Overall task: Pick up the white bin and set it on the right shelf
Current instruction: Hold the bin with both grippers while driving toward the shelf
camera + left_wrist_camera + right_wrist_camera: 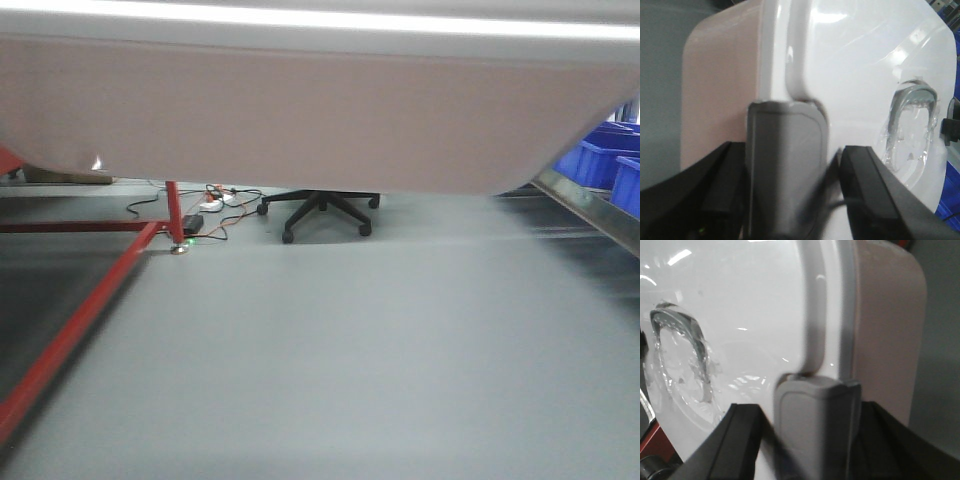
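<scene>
The white bin (300, 110) is held up off the floor and fills the top of the front view, with its pale pinkish side facing me. In the left wrist view my left gripper (790, 185) is shut on the grey latch (785, 165) at one end of the bin (860, 60). In the right wrist view my right gripper (812, 435) is shut on the grey latch (815, 425) at the other end of the bin (740, 305). The right shelf's steel front beam (590, 210) shows at the right edge, below the bin's level.
Blue crates (610, 160) sit on the right shelf. A red-beamed rack (80, 320) runs along the left. An office chair (320, 212) and a power strip with cables (205, 215) are on the grey floor ahead.
</scene>
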`<state>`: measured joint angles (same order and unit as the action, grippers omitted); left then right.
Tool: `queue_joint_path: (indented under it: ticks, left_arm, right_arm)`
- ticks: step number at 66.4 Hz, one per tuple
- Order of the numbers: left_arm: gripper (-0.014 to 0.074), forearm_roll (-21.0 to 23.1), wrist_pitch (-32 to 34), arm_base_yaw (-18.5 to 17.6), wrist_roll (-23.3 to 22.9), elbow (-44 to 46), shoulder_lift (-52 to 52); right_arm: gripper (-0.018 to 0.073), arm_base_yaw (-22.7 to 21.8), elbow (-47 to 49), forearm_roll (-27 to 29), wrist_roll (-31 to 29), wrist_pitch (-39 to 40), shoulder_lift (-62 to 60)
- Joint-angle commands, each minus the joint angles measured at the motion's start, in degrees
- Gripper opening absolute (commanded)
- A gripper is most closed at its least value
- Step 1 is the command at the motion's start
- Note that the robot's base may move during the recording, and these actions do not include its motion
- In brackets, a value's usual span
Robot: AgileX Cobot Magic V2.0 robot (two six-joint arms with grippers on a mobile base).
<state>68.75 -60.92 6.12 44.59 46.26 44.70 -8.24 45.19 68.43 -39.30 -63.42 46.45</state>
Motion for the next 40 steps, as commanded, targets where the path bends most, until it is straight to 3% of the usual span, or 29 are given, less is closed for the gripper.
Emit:
queue_joint_path:
  ticks: [1,40]
  left_arm:
    - [0.0242,10.33,-10.81,-1.52,0.52,1.98,-0.67]
    - [0.0242,10.33,-10.81,-1.52,0.52,1.98,-0.67]
  right_arm:
    - [0.0361,1.11,1.73,11.97,-0.94,-6.57,-0.79]
    - [0.0361,1.11,1.73,11.97,-0.94,-6.57,-0.79]
